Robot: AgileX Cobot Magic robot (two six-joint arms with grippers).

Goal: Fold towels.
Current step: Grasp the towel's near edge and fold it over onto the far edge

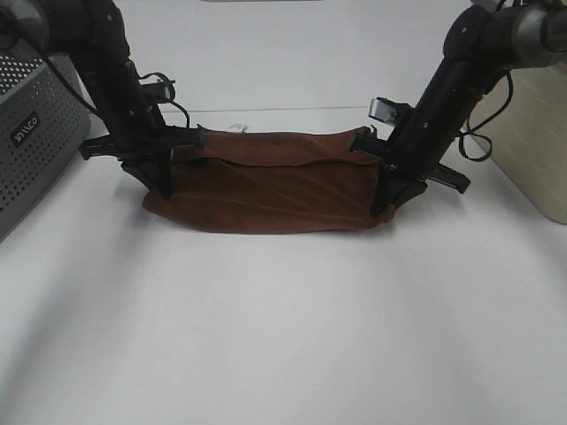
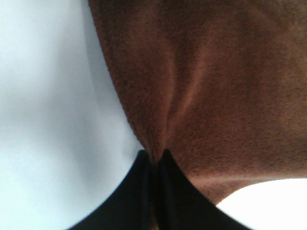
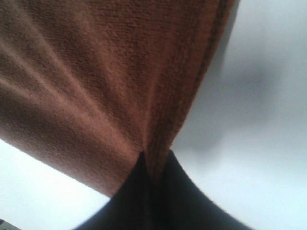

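My left end effector (image 2: pixel 154 155) and right end effector (image 3: pixel 153 160) each pinch shut on one end of the dark brown rectangular terry-cloth towel (image 1: pixel 266 190), its long axis running left-to-right mid-frame on the white desk (image 1: pixel 283 336).

Brown towel (image 1: pixel 266 190) partly lifted, sagging, both ends raised

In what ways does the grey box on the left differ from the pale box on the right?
The grey box is dark and full of small holes; the pale box is cream and smooth. The grey box bears white lettering; the pale box shows none. Both stand on the white table, apart from the brown towel.
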